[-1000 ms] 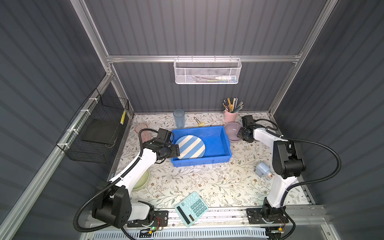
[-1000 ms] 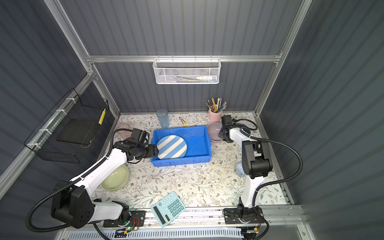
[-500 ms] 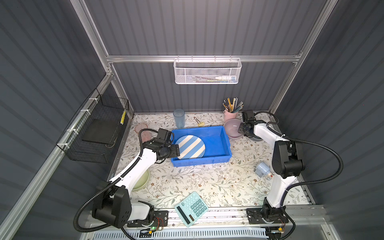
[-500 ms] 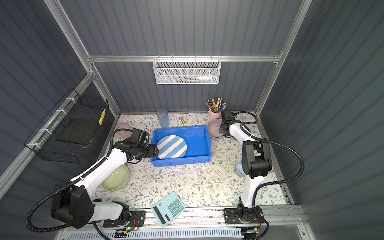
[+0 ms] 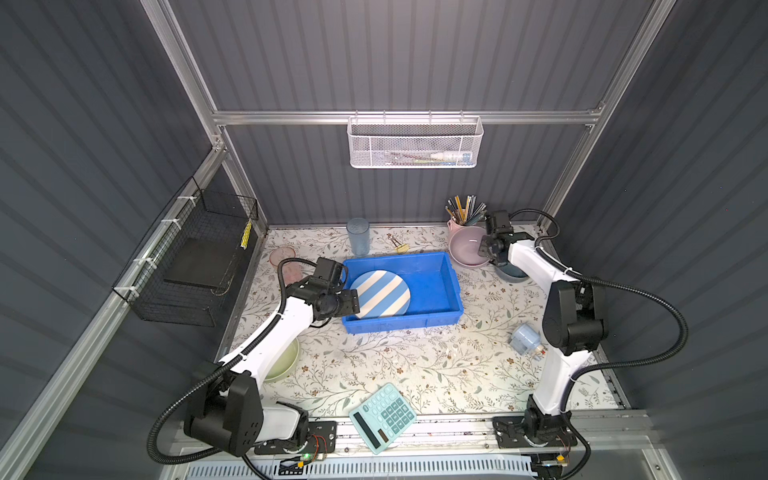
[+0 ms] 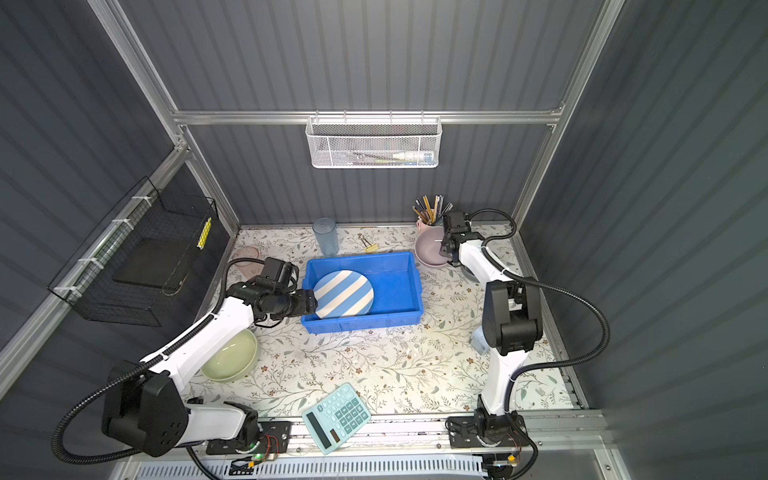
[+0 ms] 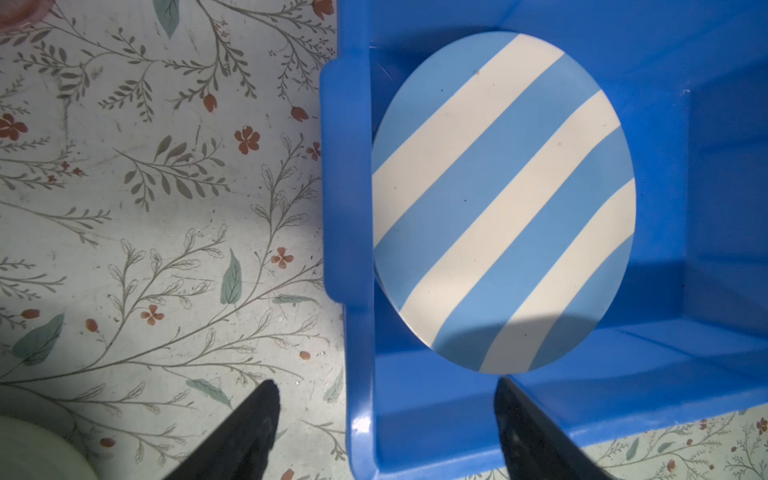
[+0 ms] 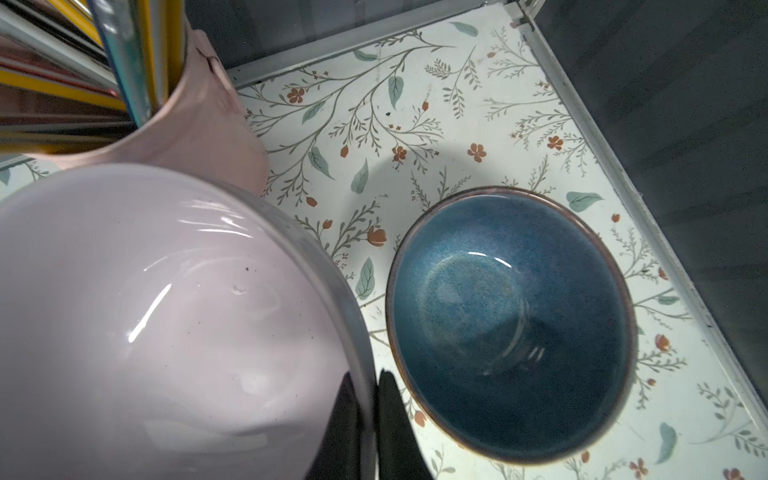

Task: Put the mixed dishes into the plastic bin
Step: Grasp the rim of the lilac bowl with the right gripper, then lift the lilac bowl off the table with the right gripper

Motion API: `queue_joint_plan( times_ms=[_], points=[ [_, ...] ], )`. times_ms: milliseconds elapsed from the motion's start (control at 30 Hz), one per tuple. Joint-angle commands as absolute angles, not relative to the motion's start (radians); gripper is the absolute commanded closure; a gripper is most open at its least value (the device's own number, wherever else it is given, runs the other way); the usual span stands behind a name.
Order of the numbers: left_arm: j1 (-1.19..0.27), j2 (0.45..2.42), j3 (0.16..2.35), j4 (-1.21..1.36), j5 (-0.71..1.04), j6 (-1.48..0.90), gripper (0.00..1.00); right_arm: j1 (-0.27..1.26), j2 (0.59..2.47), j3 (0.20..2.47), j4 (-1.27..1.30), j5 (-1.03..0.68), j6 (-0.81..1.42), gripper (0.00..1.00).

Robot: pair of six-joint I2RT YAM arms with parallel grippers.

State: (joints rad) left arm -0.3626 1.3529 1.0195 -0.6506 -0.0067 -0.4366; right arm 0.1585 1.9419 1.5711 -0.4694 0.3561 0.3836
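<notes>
The blue plastic bin (image 5: 415,322) holds a blue-white striped plate (image 5: 380,293) leaning at its left end. My left gripper (image 5: 351,301) is open astride the bin's left wall (image 7: 345,208), one finger over the mat and the other inside, just short of the plate (image 7: 498,199). My right gripper (image 8: 368,399) is shut on the rim of the pink bowl (image 8: 145,311), held just right of the bin (image 5: 465,251). A dark-blue bowl (image 8: 511,324) sits on the mat under that arm. A pale-green bowl (image 6: 230,357) lies front left.
The pink pencil cup (image 5: 459,220) stands right behind the held bowl. A blue tumbler (image 5: 358,237) stands behind the bin, a pink tumbler (image 5: 284,259) lies at the left and a pale-blue cup (image 5: 524,338) lies at the right. A calculator (image 5: 382,417) sits at the front edge.
My right gripper has moved a little up and back toward the pencil cup with the pink bowl in it. The left arm has stayed put.
</notes>
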Motion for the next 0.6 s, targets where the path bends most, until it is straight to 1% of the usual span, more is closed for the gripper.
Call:
queue_joint_plan(
  times_ms=[0, 233, 567],
  points=[
    [-0.354, 1.366, 1.006, -0.675, -0.006, -0.433, 0.18, 0.160, 1.861, 1.623, -0.441, 0.320, 0.368, 1.00],
    [-0.351, 1.392, 1.006, -0.676, -0.025, -0.449, 0.24, 0.161, 1.760, 1.682, -0.556, 0.208, 0.336, 1.00],
    [-0.343, 1.430, 1.002, -0.670, -0.017, -0.456, 0.35, 0.203, 1.709, 1.804, -0.716, -0.070, 0.304, 1.00]
  ],
)
